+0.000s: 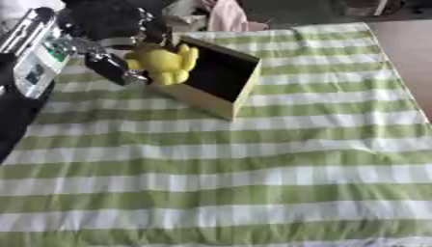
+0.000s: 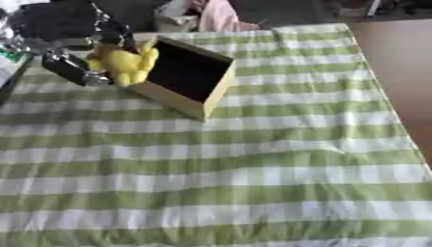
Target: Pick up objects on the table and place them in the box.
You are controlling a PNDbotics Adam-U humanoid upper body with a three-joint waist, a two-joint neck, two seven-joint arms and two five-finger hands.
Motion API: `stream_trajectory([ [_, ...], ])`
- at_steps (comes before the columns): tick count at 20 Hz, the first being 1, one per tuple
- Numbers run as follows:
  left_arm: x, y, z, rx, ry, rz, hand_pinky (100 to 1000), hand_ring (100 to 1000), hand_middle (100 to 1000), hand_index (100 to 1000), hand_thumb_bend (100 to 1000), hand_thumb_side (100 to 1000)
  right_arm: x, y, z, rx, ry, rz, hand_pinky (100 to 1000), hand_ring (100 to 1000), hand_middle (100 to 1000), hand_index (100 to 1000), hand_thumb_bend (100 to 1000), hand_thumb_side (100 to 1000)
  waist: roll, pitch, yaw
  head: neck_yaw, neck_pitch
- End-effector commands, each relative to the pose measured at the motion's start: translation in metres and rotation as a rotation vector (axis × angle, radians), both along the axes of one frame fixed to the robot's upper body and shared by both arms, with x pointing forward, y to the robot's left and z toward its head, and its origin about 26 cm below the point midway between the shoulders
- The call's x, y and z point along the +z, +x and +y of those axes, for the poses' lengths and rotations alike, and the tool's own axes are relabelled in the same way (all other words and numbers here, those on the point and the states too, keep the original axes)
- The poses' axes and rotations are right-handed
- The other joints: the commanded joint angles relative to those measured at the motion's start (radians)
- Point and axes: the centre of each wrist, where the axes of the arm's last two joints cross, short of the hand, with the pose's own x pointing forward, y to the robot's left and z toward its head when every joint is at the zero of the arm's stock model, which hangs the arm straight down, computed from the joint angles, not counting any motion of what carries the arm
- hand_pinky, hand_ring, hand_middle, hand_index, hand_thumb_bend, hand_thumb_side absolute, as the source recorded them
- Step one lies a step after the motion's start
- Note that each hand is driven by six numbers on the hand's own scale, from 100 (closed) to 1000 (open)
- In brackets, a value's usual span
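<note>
A yellow toy [image 1: 165,62] is gripped by the curled fingers [image 1: 110,67] of the left hand [image 1: 118,53] over the left edge of the box [image 1: 221,72], at the far left of the worktop [image 1: 253,169]. The forearm [image 1: 33,58] is seen only partly, more of it in the left eye view.

Yellow soft toy [image 1: 165,61]: lumpy, plush-like, with upward-pointing limbs or ears; held up at left rim of box, partly over opening, clasped between black fingers of left hand [image 1: 114,67]. Box [image 1: 221,91]: open-topped, tan cardboard walls, dark interior, tilted askew to stripes, sitting on green-and-white striped cloth [image 1: 253,169] toward far left of table. Contents of box not discernible in dark interior.
</note>
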Motion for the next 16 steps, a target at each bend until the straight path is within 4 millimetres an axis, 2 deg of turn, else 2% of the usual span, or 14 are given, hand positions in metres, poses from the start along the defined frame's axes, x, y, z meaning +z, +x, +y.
stream_trajectory([
  [1, 0.011, 0.008, -0.017, -0.058, 0.145, -0.008, 329, 556, 562, 711, 172, 112, 0.008, 0.001, 0.0, 0.017, -0.01, -0.027, 668, 738, 718, 784, 100, 617, -0.006, -0.01, -0.004, 0.01, -0.007],
  [7, 0.0, 0.021, -0.048, 0.001, 0.129, 0.003, 334, 560, 566, 713, 171, 111, 0.007, 0.003, 0.004, 0.042, 0.0, -0.029, 668, 738, 718, 784, 100, 617, -0.012, -0.003, -0.014, 0.023, -0.017],
  [10, -0.008, 0.026, -0.054, 0.038, 0.108, 0.006, 324, 555, 561, 710, 127, 116, 0.006, 0.003, 0.004, 0.047, 0.006, -0.027, 666, 738, 717, 784, 100, 618, -0.012, -0.001, -0.017, 0.025, -0.021],
  [16, -0.015, 0.029, -0.065, 0.088, 0.105, -0.017, 336, 561, 568, 714, 176, 108, 0.004, 0.003, 0.006, 0.061, 0.014, -0.023, 665, 737, 716, 784, 100, 620, -0.011, 0.002, -0.02, 0.029, -0.024],
])
